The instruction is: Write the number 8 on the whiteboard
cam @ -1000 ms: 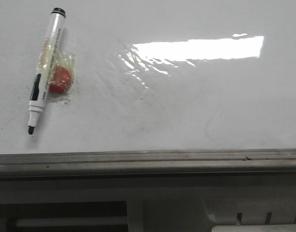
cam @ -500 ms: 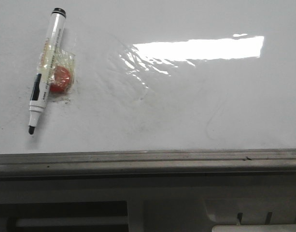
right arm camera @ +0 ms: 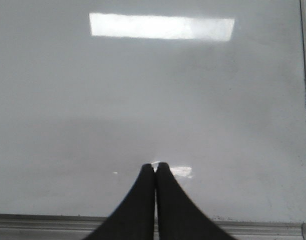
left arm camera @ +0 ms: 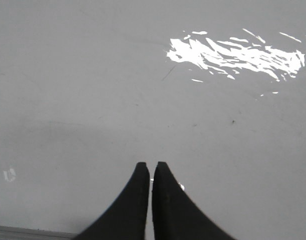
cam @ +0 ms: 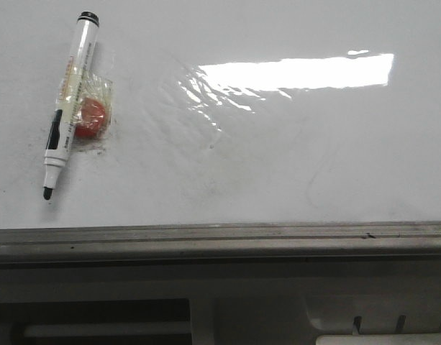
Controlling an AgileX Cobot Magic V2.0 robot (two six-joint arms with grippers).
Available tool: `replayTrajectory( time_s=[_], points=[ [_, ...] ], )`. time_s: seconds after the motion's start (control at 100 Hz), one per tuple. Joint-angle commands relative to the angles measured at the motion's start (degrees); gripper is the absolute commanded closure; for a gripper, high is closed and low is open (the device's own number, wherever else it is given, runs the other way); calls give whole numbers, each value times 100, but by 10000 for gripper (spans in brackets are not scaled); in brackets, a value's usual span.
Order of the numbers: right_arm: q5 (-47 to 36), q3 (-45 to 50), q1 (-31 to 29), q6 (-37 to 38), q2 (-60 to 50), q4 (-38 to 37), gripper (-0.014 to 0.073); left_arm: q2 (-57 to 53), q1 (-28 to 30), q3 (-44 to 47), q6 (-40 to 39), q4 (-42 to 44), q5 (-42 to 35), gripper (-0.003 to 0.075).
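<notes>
While uncapped, marker points nib toward rail.

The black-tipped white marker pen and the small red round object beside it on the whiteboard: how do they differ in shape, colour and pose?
The white marker pen is long and slim, while the red round object is short and rounded. The pen is white with black ends; the round object is red under clear wrapping. The pen lies slanted, its tip toward the grey edge rail; the round object has no clear direction. Both rest on the glossy whiteboard, touching.

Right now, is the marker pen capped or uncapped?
Uncapped: the marker pen lies flat on the whiteboard, its bare black tip exposed, pointing toward the grey rail.
</notes>
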Motion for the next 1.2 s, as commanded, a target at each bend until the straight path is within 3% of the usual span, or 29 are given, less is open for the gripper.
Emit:
replayTrajectory(
  time_s=[0.0, 0.3, 0.5, 0.76, 1.01, 1.08, 1.19],
  points=[
    [-646, 76, -37, -49, -117, -62, 657, -171, 12, 178, -31, 27, -442, 741],
    [-712, 25, -37, -39, -117, 650, 657, -171, 12, 120, -31, 27, -1056, 741],
    [-132, -336, -37, -39, 261, 786, 657, -171, 12, -301, -31, 27, -967, 741],
    [624, -1258, 24, -39, 1313, 823, 657, 104, 12, -1183, -31, 27, 267, 741],
    [837, -1489, 244, -39, 1473, 990, 657, 242, 12, -1650, 122, -6, 788, 735],
    [837, -1489, 302, -39, 1473, 989, 657, 242, 2, -1659, 118, 4, 735, 683],
    [763, -1489, 313, -39, 1473, 989, 657, 242, 2, -1648, 118, -57, 483, 492]
  ],
)
